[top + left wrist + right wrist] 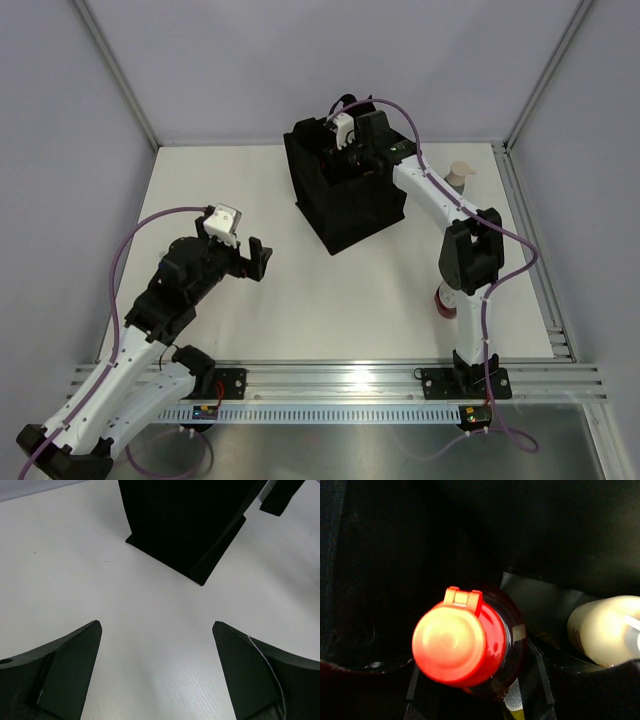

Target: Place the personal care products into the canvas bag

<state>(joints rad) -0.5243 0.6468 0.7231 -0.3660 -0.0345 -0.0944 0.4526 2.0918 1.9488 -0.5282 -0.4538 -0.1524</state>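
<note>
The black canvas bag [350, 205] stands at the back middle of the table and also shows in the left wrist view [185, 525]. My right gripper [352, 150] reaches down into its open top. In the right wrist view the right gripper [477, 680] has its jaws spread wide on either side of a dark red bottle with a red cap [452, 645]. This bottle stands inside the bag. A cream bottle [602, 630] lies inside to its right. My left gripper [258, 258] is open and empty over bare table [156, 625].
A cream bottle [459, 176] stands on the table right of the bag. A dark red bottle [443, 300] is partly hidden behind the right arm's lower link. A yellow label [512, 711] shows under the red-capped bottle in the bag.
</note>
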